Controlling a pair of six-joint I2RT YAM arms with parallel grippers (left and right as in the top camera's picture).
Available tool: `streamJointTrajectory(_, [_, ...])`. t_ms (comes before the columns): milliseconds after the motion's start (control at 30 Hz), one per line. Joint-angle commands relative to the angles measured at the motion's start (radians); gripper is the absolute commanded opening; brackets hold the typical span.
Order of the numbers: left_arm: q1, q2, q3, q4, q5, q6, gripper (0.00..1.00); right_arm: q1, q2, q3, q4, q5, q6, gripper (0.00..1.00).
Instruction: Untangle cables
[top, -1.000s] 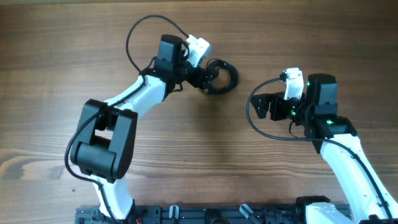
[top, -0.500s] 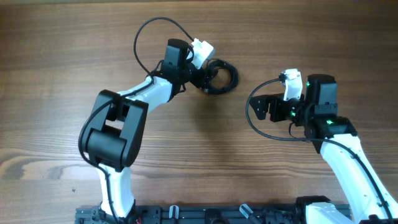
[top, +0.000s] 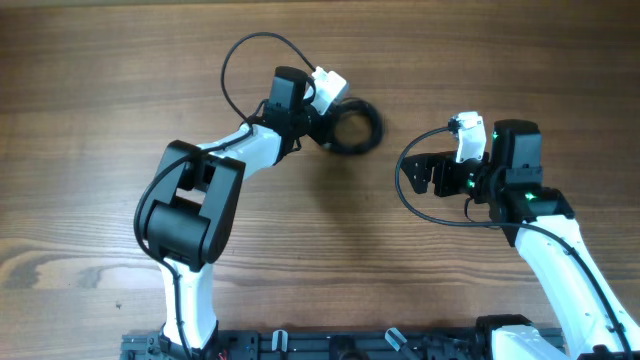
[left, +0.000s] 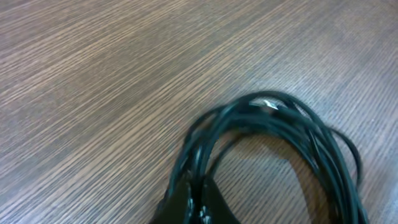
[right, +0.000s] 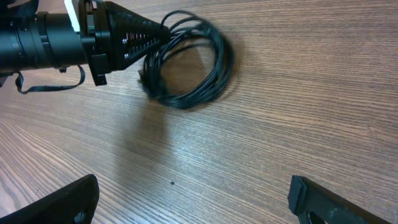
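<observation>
The cable coil (top: 356, 124) is seen on the tabletop (top: 90, 80), far side, approx centre, as a loose bundle of thin black loops. A small bright connector tip (left: 268, 104) is glimpsed among the upper loops in the left wrist view. The left hand (top: 322, 122) is placed at the coil's left edge w/ its fingers brought together on a few strands; this is backed up by the right wrist view, where the strands are seen running into its closed tip. The right hand (top: 425, 172) is held well apart from the coil, fingers spread wide, nothing btwn them

The cable is judged light, soft and floppy, w/ a slick jacket. If one strand is pulled, the other loops are likely to be dragged along and any knot tightened. A hold at the connector or a free end is thought best, w/ the bundle pinned by the other hand. No free end can be made out for certain
</observation>
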Motion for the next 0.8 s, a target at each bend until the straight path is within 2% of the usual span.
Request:
streamJointTrajectory(0, [-0.006,0.013,0.014,-0.009,0.0,-0.002,0.04,0.002,0.011,0.027,0.002,-0.024,-0.013,1.0])
streamJointTrajectory(100, [-0.006,0.011,0.016,-0.004,0.003,-0.047,0.04,0.002,0.011,0.027,0.001,-0.023,-0.013,1.0])
streamJointTrajectory(233, [-0.01,-0.029,0.021,-0.005,0.003,-0.051,0.04,0.002,0.011,0.026,-0.016,-0.003,-0.013,1.0])
streamJointTrajectory(333, [-0.01,-0.155,0.022,-0.014,0.004,-0.101,0.04,0.002,0.011,0.026,-0.047,0.006,-0.024,1.0])
streamJointTrajectory(767, [-0.011,-0.486,0.022,-0.203,0.004,-0.121,0.04,0.002,0.016,0.025,0.014,-0.017,-0.039,1.0])
